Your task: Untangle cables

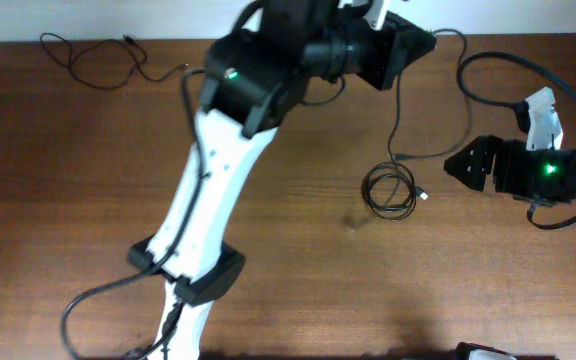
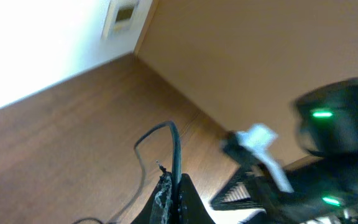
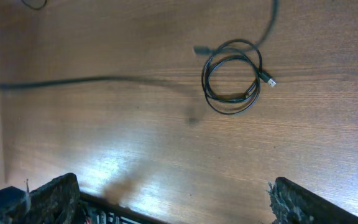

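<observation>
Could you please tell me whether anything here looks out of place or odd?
One cable is lifted off the table, pinched in the shut left gripper, and hangs down near a separate small coil lying flat. The right gripper hangs open beside that coil. Nothing looks spilled or damaged.

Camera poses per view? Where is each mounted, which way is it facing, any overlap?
Overhead: fixed above the table, looking straight down; shows left arm and right arm.
Left wrist: on the left arm, facing across the table to the wall; left gripper shut on a cable.
Right wrist: facing down at the coiled cable; right gripper open, fingers at the bottom corners.
Shared: overhead and right wrist both show the coiled cable.
</observation>
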Controlling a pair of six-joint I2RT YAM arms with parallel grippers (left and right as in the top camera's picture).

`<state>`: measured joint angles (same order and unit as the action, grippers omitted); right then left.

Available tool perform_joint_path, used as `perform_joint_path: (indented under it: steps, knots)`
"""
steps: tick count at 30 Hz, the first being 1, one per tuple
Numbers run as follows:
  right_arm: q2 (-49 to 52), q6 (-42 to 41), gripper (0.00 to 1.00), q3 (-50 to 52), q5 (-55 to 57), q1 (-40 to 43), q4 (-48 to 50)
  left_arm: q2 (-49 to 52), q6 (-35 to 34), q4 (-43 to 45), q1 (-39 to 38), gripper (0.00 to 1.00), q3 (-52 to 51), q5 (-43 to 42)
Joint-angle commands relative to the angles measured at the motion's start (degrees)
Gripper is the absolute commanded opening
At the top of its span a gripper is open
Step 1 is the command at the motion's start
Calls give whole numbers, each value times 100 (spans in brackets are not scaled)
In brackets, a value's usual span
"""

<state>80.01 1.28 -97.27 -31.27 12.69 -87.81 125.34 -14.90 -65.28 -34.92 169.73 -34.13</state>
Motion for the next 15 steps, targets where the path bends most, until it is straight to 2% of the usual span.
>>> perform_joint_path:
  steps: [1, 4, 10, 13, 15]
  knots:
    - [20, -2, 98, 11, 46, -31, 15, -763, 562, 31, 9, 0, 96, -57]
    - [20, -2, 98, 15, 46, -31, 15, -1078, 909, -109, 37, 0, 96, 330]
    - [20, -2, 98, 17, 44, -31, 15, -1281, 1198, -763, 195, 0, 94, 2461]
    - [20, -2, 98, 17, 42, -31, 17, -1276, 1198, -1051, 345, 0, 70, 2999]
    - [20, -7, 98, 17, -11, -31, 17, -1276, 1305, -1224, 426, 0, 22, 3053]
